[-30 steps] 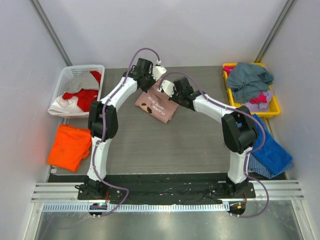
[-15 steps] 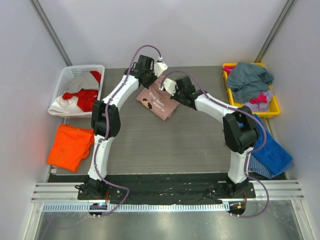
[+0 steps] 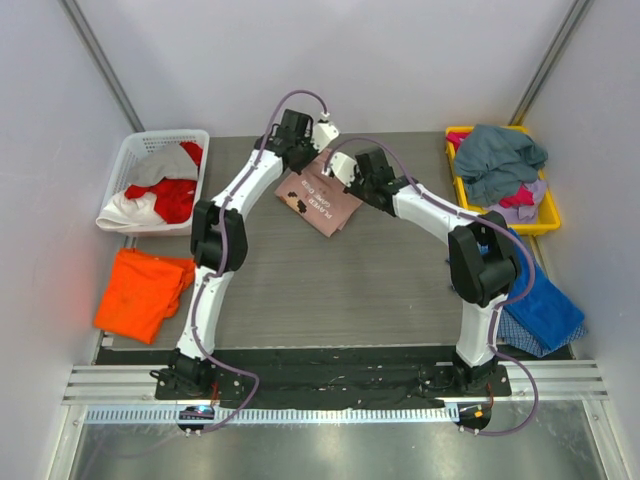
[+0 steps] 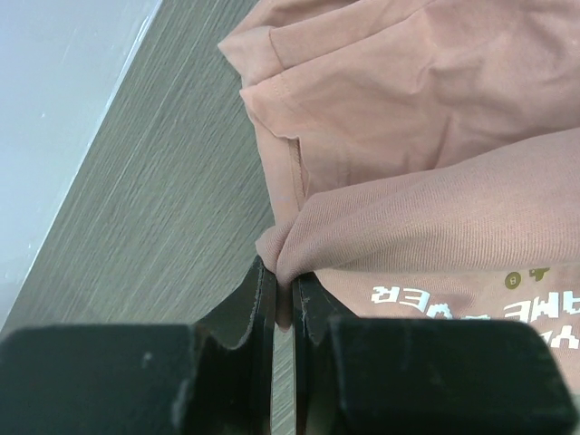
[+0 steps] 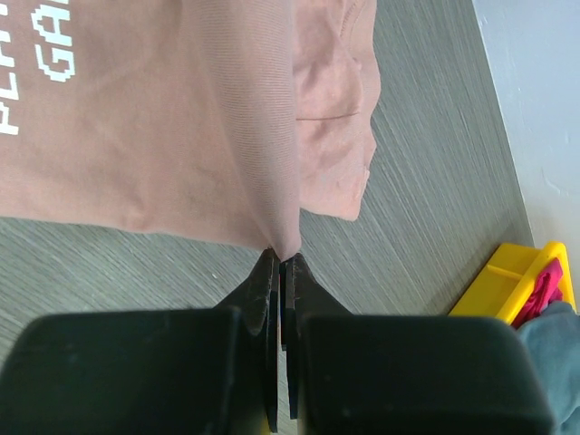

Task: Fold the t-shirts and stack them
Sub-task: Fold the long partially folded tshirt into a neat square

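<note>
Moved since a second ago: both arms reach farther toward the far edge, and the dusty-pink t-shirt (image 3: pixel 322 200) has gone with them.

- Left gripper (image 4: pixel 283 272): jaws pinched together on a fold at the pink shirt's edge.
- Right gripper (image 5: pixel 283 258): jaws pressed together on a corner of the same shirt.
- Arms: each rises from its near base to a high elbow, with the forearms converging at far centre.
- Pink shirt: partly folded on the grey surface (image 3: pixel 330 290), far centre, between the grippers.
- Wrist views only: a sleeve hem and the fabric weave.
- Top view only: a white basket (image 3: pixel 140 145) at far left with red and white shirts; an orange t-shirt (image 3: pixel 140 290) at the left edge; a yellow bin (image 3: pixel 548 222) at far right under a grey-teal shirt (image 3: pixel 500 160); a blue t-shirt (image 3: pixel 545 300) over the right edge.
</note>
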You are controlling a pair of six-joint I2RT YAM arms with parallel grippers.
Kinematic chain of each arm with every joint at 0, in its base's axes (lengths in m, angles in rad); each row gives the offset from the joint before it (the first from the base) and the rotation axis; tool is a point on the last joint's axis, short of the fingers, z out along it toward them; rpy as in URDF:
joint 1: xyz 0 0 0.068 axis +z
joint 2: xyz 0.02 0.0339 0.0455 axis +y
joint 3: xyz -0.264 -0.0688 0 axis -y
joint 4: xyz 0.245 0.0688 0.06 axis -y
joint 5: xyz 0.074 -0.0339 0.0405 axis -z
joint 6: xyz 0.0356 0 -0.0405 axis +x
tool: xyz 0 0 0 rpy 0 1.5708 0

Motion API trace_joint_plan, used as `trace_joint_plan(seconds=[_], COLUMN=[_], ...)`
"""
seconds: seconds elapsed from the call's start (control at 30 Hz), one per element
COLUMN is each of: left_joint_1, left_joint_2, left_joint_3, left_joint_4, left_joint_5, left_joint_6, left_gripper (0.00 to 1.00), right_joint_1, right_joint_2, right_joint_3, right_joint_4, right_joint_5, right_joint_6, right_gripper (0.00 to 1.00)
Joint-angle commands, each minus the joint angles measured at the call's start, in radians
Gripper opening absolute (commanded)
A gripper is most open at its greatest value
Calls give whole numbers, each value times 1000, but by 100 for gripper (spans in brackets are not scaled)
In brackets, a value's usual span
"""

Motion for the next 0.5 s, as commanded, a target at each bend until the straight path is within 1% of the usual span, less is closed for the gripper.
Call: trace_joint_plan(seconds=[0.0, 0.1, 0.23, 0.33, 0.37, 0.4, 0.43, 0.47], left_joint_1=[-10, -16, -25, -37, -40, -45, -53, -57], left_joint_2=[19, 42, 59, 72, 82, 83, 88, 89], left_joint_3=[45, 33, 13, 14, 10, 8, 4, -10], left_joint_4=[60, 99, 200, 252, 264, 275, 304, 323], left_joint_5=[-60, -91, -131, -168, -178, -197, -209, -220], left_joint_6=[26, 28, 13, 10, 10, 13, 16, 26], left_gripper=[7, 8, 8, 22, 28, 30, 36, 41], right_joint_1=[-24, -34, -50, -52, -54, -54, -52, -54], right_joint_2=[-43, -23, 5, 26, 33, 42, 49, 54], right_joint_3=[45, 46, 52, 58, 59, 59, 60, 59], right_joint_4=[22, 32, 46, 52, 55, 58, 60, 63], right_joint_5=[4, 7, 11, 16, 14, 16, 19, 20], right_joint_6=[-15, -22, -26, -22, -19, -19, -19, -19], right_gripper=[1, 1, 1, 1, 2, 4, 7, 13])
